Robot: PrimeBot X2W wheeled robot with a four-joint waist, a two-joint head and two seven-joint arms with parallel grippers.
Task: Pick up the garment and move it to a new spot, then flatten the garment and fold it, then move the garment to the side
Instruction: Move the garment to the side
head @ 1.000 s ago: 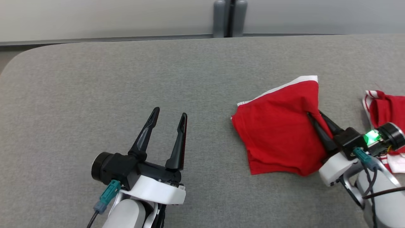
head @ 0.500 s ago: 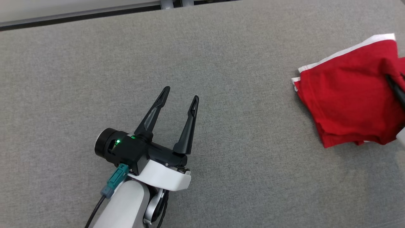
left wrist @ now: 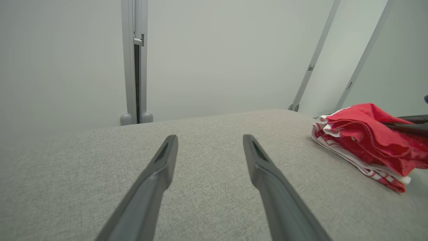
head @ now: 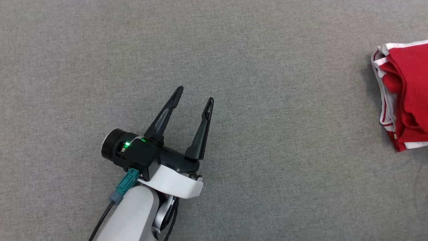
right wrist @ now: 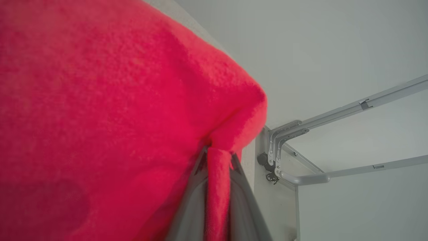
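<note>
Bare test lab: grey felt table; pale wall panels; metal posts.

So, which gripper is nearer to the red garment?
Right. The right gripper is shut on a fold of the red garment. The left gripper stands open over the grey table, well apart from the garment, on its left side.

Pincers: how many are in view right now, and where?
2. The left pincer is open over the grey table, holding nothing; the right pincer is shut on a fold of the red garment. None hidden.
</note>
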